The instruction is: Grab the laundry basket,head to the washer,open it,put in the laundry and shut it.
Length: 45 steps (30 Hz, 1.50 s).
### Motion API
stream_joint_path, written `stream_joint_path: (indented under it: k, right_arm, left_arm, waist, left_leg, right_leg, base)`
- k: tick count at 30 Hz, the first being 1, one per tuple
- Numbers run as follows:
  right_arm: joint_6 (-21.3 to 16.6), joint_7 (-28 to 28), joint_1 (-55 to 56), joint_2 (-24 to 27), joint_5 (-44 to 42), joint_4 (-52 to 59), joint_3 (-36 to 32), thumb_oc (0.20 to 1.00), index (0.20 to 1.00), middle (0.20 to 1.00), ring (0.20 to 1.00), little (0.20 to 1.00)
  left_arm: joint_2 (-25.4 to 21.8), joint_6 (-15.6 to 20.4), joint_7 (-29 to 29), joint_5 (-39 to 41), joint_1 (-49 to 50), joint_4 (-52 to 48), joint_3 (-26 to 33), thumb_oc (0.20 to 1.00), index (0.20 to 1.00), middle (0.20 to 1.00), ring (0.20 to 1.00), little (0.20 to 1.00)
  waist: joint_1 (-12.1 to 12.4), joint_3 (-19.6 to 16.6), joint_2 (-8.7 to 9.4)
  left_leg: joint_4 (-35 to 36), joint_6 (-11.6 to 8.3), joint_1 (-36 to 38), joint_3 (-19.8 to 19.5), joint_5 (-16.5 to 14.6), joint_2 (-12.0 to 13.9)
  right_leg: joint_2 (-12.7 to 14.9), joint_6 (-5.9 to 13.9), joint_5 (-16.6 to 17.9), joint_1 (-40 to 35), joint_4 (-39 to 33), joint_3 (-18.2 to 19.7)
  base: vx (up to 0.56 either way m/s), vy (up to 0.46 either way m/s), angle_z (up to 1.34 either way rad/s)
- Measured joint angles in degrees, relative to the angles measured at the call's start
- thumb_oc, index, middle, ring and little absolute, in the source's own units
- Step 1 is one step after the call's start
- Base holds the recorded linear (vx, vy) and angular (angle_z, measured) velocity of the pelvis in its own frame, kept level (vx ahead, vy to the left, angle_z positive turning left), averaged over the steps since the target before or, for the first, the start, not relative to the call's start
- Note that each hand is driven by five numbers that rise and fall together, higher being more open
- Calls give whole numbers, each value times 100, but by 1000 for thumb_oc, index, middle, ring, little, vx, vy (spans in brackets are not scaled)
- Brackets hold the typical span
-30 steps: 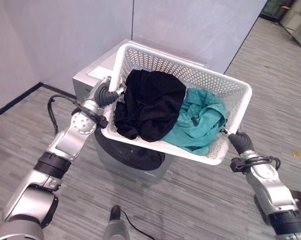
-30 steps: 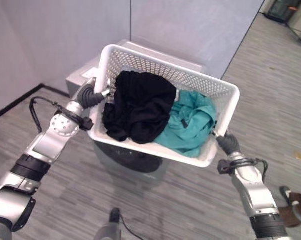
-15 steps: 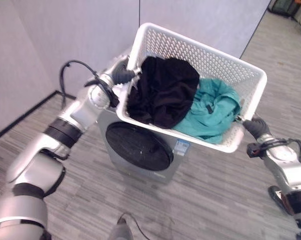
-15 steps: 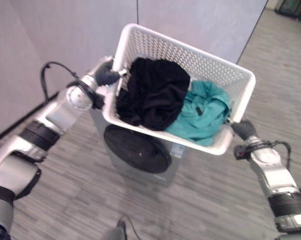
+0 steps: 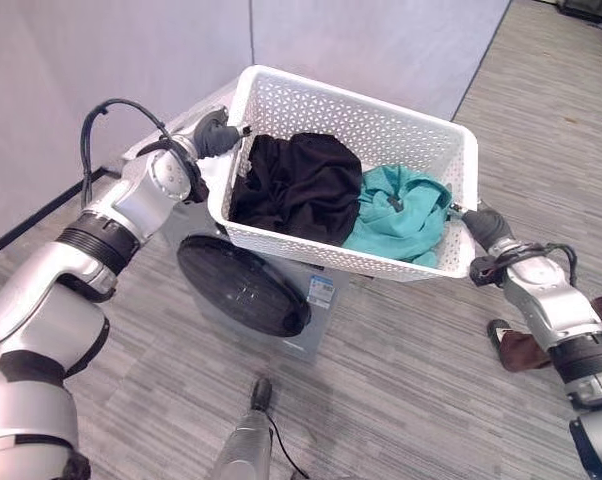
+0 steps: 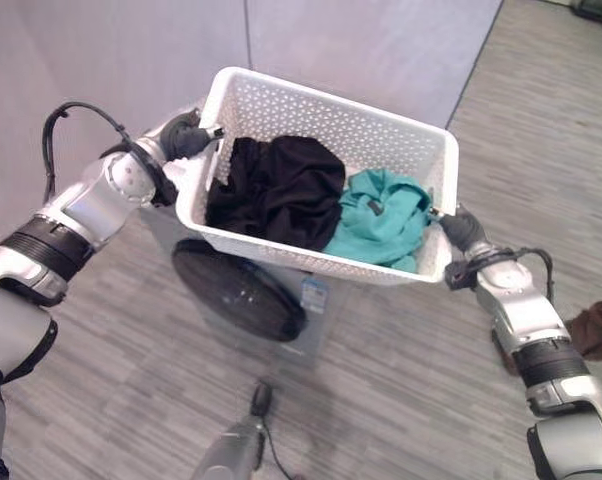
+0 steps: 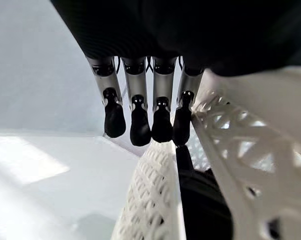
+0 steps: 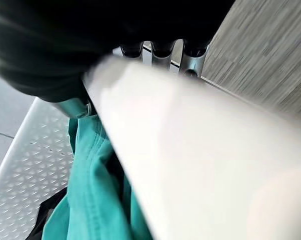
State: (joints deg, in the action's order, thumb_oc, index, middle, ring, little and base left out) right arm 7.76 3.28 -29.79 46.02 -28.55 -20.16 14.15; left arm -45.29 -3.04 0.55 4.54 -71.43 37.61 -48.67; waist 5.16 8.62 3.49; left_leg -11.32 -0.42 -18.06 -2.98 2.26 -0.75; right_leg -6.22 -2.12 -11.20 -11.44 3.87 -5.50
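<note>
**Laundry basket held above front-loading washer**

Item 1. White perforated laundry basket (image 5: 311,250): carried off the floor between both arms, tilted, positioned directly above the washer. Its short ends are gripped, one by each robot hand.

Item 2. Contents: a black garment (image 5: 301,185) is heaped in the end nearer the left arm; a teal garment (image 5: 401,215) lies beside and touching it in the end nearer the right arm. Both are contained within the basket walls.

Item 3. Left robot hand (image 5: 216,133): set against the rim at the basket's left end. In the left wrist view its fingers (image 7: 140,127) are seen extended in a row, slightly bent, alongside the lattice wall; whether the thumb is closed on the rim cannot be told.

Item 4. Right robot hand (image 5: 483,226): placed at the right end, with the fingers (image 8: 190,62) hooked over the rim edge and curled round it.

Item 5. Washer (image 5: 311,310): grey cabinet with a round dark door (image 5: 243,285), shut, facing the robot. It stands against pale partition walls (image 5: 131,60).
</note>
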Motion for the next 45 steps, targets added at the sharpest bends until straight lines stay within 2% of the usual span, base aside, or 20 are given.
stream_joint_path:
  k: [1,2,3,4,5,6,8,9,11,13,14,17,21,29,32,39,40,43,44,45]
  right_arm:
    - [13,67,14,-26,2,-9,-1,200,200,200,200,200]
    - [36,108,18,-42,4,-10,18,200,200,200,200,200]
    - [91,174,27,16,7,36,82,200,200,200,200,200]
    - [133,206,43,69,16,77,191,200,200,200,200,200]
    - [171,190,148,-75,12,96,340,200,200,200,200,200]
    - [233,225,171,-123,14,89,428,200,200,200,200,200]
    - [238,342,179,-105,18,69,553,200,200,200,200,200]
    - [213,421,109,-85,1,-26,700,200,200,200,200,200]
    - [225,370,-108,-98,44,-118,930,200,200,200,200,200]
    - [226,328,-225,-251,129,-161,919,200,200,200,200,200]
    - [226,318,-286,-332,133,-207,919,200,200,200,200,200]
    - [223,286,-428,-343,140,-342,905,200,200,200,200,200]
    - [240,259,-438,-325,183,-382,900,200,200,200,200,200]
    - [236,268,-700,-345,389,-481,988,200,200,200,200,200]
    - [231,286,-1604,-624,532,-1429,1542,200,200,200,200,200]
    - [123,80,-2766,-1290,978,-2850,1871,200,200,200,200,200]
    - [129,24,-3214,-1611,990,-3379,1941,200,200,200,200,200]
    - [140,-1,-3767,-1874,1027,-4271,2155,200,200,200,200,200]
    - [141,1,-3971,-1978,1022,-4529,2271,200,200,200,200,200]
    - [142,4,-4189,-2129,1019,-4799,2353,200,200,200,200,200]
  left_arm:
    - [-51,40,-17,-5,-52,8,-20,200,200,200,200,200]
    - [-64,52,-20,-6,-80,69,-82,200,200,200,200,200]
    - [-46,65,-30,-7,-163,247,-246,200,200,200,200,200]
    - [-54,65,-35,-12,-228,331,-351,200,200,200,200,200]
    - [-79,91,-30,-42,-314,432,-386,200,200,200,200,200]
    - [-123,92,-25,-53,-273,425,-394,200,200,200,200,200]
    - [-123,91,-32,-62,-323,452,-391,200,200,200,200,200]
    - [-162,120,-20,-45,-384,517,-428,200,200,200,200,200]
    - [-269,152,-114,-73,-737,730,-858,200,200,200,200,200]
    - [-405,163,-109,-95,-733,738,-896,200,200,200,200,200]
    - [-379,155,-110,-108,-703,781,-897,200,200,200,200,200]
    - [-351,155,-89,-106,-673,845,-864,200,200,200,200,200]
    - [-148,154,-78,-105,-677,1074,-815,200,200,200,200,200]
    - [-42,327,63,-746,-748,1510,-907,200,200,200,200,200]
    - [-2,344,112,-980,-892,1850,-1157,200,200,200,200,200]
    - [-31,399,112,-1159,-1040,1886,-1336,200,200,200,200,200]
    - [221,434,116,-1105,-1074,1856,-1313,200,200,200,200,200]
    - [881,597,136,-798,-1238,1668,-1295,200,200,200,200,200]
    - [1153,631,140,-678,-1316,1669,-1291,263,263,263,263,263]
    - [1398,634,142,-662,-1393,1693,-1291,438,438,438,438,438]
  waist:
    - [-11,-81,91]
    - [-1,-95,52]
    - [-4,-146,-262]
    - [-42,-230,-444]
    - [-138,-235,-227]
    - [-206,-249,-200]
    - [-225,-239,-269]
    - [-271,-239,-306]
    - [-283,-300,-216]
    - [-169,-377,-94]
    - [-112,-429,-8]
    - [-21,-482,-42]
    - [-43,-492,-57]
    - [-258,-511,-32]
    - [-270,-610,50]
    - [-89,-736,136]
    - [-24,-749,152]
    - [55,-807,230]
    - [59,-826,257]
    - [84,-847,273]
  left_leg:
    - [-212,153,150,97,-95,-210]
    - [-198,530,438,318,-190,-312]
    - [42,849,837,399,-166,-277]
    - [277,1046,1103,285,-23,-231]
    - [415,821,1408,249,38,-332]
    - [572,829,1619,294,33,-410]
    - [748,735,1814,344,7,-466]
    - [744,667,1817,327,-29,-436]
    - [767,434,1890,300,-249,-301]
    - [753,364,1969,292,-268,-238]
    - [749,299,1988,287,-309,-269]
    - [645,166,1843,174,-388,-159]
    - [584,62,1688,77,-444,-10]
    - [561,111,1692,69,-487,-73]
    - [564,115,1684,188,-486,-76]
    - [589,131,1606,170,-493,-77]
    - [592,129,1578,127,-497,-80]
    - [557,134,1389,-57,-503,-90]
    - [538,116,1325,-128,-471,-94]
    - [528,115,1251,-145,-442,-93]
  right_leg:
    - [135,234,-98,-51,74,44]
    - [216,377,-169,146,736,16]
    - [78,435,-135,543,1860,-139]
    - [37,479,-118,846,2662,-224]
    - [400,475,-205,1317,3759,-306]
    - [792,460,-397,1485,4103,-523]
    - [1512,516,-483,1813,3418,-650]
    - [1876,538,-345,1746,2415,-983]
    - [2096,711,430,1289,579,-1213]
    - [2110,891,995,869,271,-1192]
    - [2069,852,1381,607,61,-1219]
    - [1915,979,1348,353,-401,-1390]
    - [1716,791,1217,375,-416,-1445]
    - [1798,779,1208,390,-327,-1472]
    - [1820,793,1220,497,-303,-1385]
    - [1844,789,1226,581,-283,-1404]
    - [1845,789,1226,579,-261,-1414]
    - [1843,789,1226,663,-204,-1464]
    - [1840,790,1226,713,-201,-1505]
    - [1837,790,1227,768,-209,-1512]
  base:
    - [268,188,-44]
    - [212,145,-68]
    - [190,122,-62]
    - [144,70,-42]
    - [166,13,-29]
    - [114,-43,-31]
    - [188,-58,-28]
    - [264,-27,-18]
    - [233,9,-1]
    - [165,18,3]
    - [121,20,0]
    - [91,28,26]
    - [95,60,13]
    - [82,73,2]
    - [60,62,-14]
    - [62,65,2]
    - [47,32,16]
    - [28,12,35]
    - [10,4,31]
    - [-10,-3,24]
